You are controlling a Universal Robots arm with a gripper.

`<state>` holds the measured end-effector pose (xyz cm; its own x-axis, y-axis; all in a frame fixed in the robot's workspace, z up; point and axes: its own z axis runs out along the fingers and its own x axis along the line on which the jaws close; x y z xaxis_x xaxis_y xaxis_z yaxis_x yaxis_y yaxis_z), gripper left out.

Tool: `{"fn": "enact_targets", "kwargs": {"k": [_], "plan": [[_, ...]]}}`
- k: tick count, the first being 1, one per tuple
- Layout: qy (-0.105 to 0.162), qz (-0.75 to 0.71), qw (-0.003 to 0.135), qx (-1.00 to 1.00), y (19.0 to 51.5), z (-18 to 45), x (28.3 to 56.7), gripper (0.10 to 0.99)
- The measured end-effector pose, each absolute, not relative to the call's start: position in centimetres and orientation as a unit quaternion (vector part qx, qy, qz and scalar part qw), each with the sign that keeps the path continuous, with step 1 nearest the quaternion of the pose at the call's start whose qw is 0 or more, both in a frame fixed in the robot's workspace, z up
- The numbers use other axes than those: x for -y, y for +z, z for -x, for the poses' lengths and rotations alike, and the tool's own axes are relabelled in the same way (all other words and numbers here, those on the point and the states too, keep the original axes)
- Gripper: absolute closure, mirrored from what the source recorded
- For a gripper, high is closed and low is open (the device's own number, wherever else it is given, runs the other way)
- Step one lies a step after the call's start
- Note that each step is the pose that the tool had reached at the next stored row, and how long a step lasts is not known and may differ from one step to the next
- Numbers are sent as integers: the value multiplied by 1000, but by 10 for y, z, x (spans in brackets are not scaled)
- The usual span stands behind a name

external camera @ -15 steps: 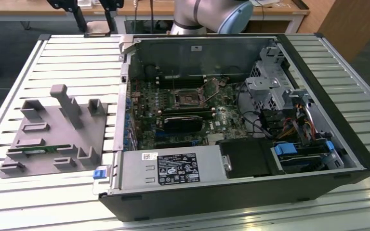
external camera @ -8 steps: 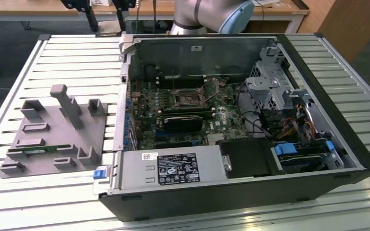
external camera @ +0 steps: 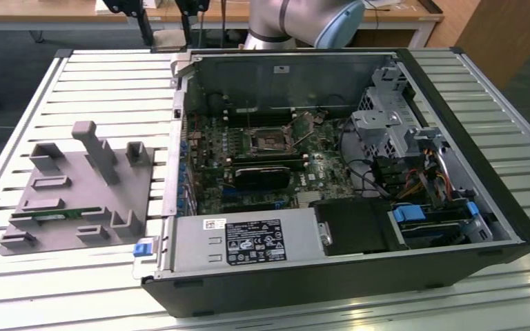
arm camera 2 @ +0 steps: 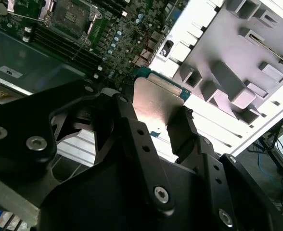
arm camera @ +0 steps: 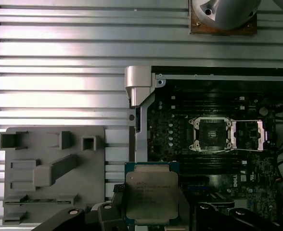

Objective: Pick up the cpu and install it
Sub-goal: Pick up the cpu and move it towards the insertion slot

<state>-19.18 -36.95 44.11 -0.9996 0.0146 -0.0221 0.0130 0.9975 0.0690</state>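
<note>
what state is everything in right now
cpu, held by its edges in the gripper, not in the socket
gripper, shut on the cpu
socket, empty, retention frame flipped open
computer case, lying on its side, side panel off
memory stick, sitting in a slot of the grey holder

Silver cpu [arm camera: 151, 195] with green rim, grey holder [external camera: 72, 196], black case [external camera: 339, 283]

Slatted silver metal bench [external camera: 108, 76], open black computer case [external camera: 339, 283] lying on its side across the middle, grey moulded parts holder [external camera: 72, 200] just beside it — on the exterior view's left, arm base [external camera: 292, 24] behind the case.
</note>
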Motion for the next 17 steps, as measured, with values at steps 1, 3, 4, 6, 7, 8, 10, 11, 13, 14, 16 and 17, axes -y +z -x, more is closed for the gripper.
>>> {"fn": "enact_targets", "kwargs": {"k": [1,3,4,6,7,8,10,11,13,14,16,17], "plan": [[34,-7,11,-999,441,190,369,557],[34,-7,11,-999,441,187,369,557],[34,-7,11,-999,441,185,369,557],[34,-7,11,-999,441,181,369,557],[34,-7,11,-999,441,180,369,557],[34,-7,11,-999,441,178,369,557],[34,-7,11,-999,441,175,369,557],[34,-7,11,-999,441,174,368,557],[34,-7,11,-999,440,171,367,557],[34,-7,11,-999,440,168,367,557],[34,-7,11,-999,440,160,366,557],[34,-7,11,-999,440,155,366,557]]}}
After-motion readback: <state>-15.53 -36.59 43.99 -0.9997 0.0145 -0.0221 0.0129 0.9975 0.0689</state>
